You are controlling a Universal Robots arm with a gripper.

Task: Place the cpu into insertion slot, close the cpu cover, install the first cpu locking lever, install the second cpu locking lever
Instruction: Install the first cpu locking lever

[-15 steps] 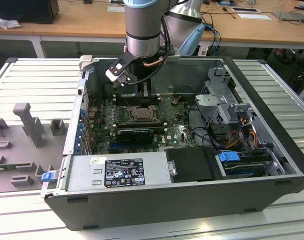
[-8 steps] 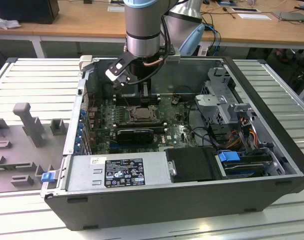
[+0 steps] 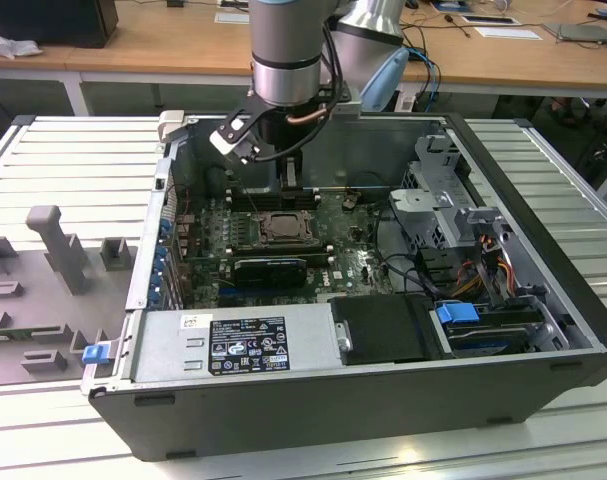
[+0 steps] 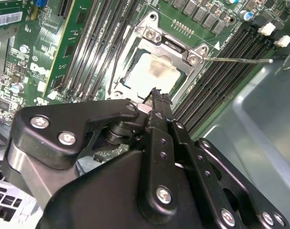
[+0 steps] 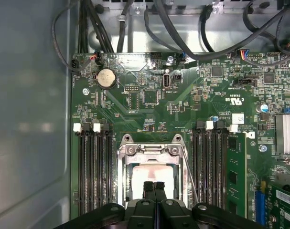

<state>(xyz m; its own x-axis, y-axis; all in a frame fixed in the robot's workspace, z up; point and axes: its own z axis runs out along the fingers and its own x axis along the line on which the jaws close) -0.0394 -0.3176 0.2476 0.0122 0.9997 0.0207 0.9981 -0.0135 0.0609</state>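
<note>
black gripper (image 5: 154, 185), jaws together and empty, over pale square cpu (image 5: 149, 172) in windowed dark-silver cpu cover (image 5: 123, 177)

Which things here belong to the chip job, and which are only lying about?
Job: gripper, shut, close to the cpu; cpu cover, lying over it; insertion slot; thin metal lever.
Not the job: memory slots; round battery; black cables; grey tray outside the case.
</note>
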